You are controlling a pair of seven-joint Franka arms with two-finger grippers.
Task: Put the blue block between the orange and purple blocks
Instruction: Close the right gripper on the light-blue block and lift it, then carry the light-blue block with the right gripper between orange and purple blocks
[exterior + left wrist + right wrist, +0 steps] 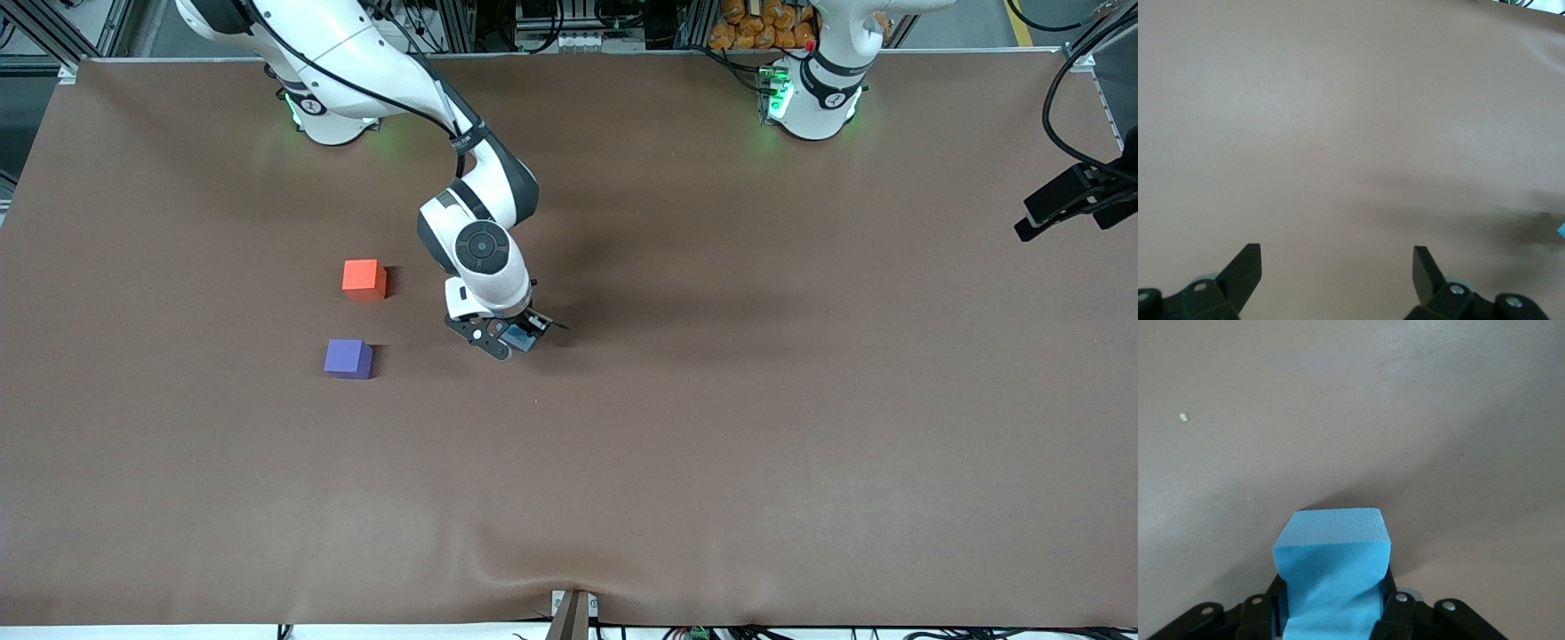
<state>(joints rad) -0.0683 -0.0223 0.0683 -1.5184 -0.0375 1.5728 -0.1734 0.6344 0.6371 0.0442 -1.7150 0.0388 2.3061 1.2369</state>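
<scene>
Right wrist view, jaws pinching blue block (1333,567)

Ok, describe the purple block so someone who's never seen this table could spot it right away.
Start at the brown table and look toward the right arm's end, where two cubes sit apart from each other. The purple block is the one nearer the front camera, with the orange block farther back. Its violet colour sets it apart from the blue block in the right gripper.

A brown cloth (711,427) covered the whole table, rippling slightly at its near edge. Above its top edge stood metal framing (498,22), cables, and what looked like orange bags (765,25), under even light.
</scene>
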